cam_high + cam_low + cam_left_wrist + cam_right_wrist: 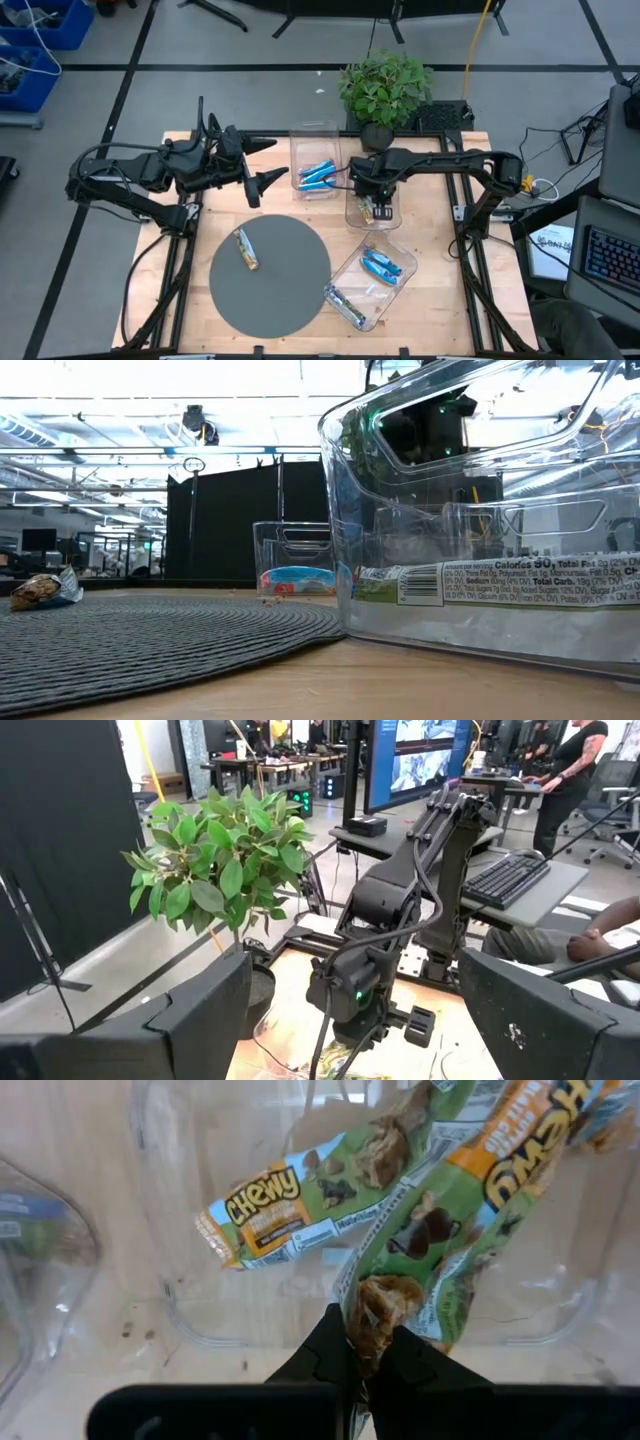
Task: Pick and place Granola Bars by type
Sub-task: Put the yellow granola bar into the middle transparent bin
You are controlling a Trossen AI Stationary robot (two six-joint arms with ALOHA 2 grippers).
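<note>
Over the middle clear bin [372,212], just right of the centre of the tabletop [440,290], I have the right gripper [374,196] reaching down inside, its jaws pinched tight on the crimped end of a green and orange Chewy bar [450,1230]. That bar hangs from the jaws in the right wrist view, and a second Chewy bar [300,1205] lies on the bin's floor just beside it.

The left gripper [262,163] hovers above the tabletop to the left of the far bin [315,160], jaws spread wide and holding nothing. The far bin holds bright blue bars [316,175].

The near right bin [375,285] lies tilted, with two blue bars [382,265] in it and a silvery bar [343,304] at its near left edge. One tan bar [245,249] lies alone on the round grey mat [290,300], left of the mat's centre. A potted plant [385,88] stands at the far edge of the tabletop.
</note>
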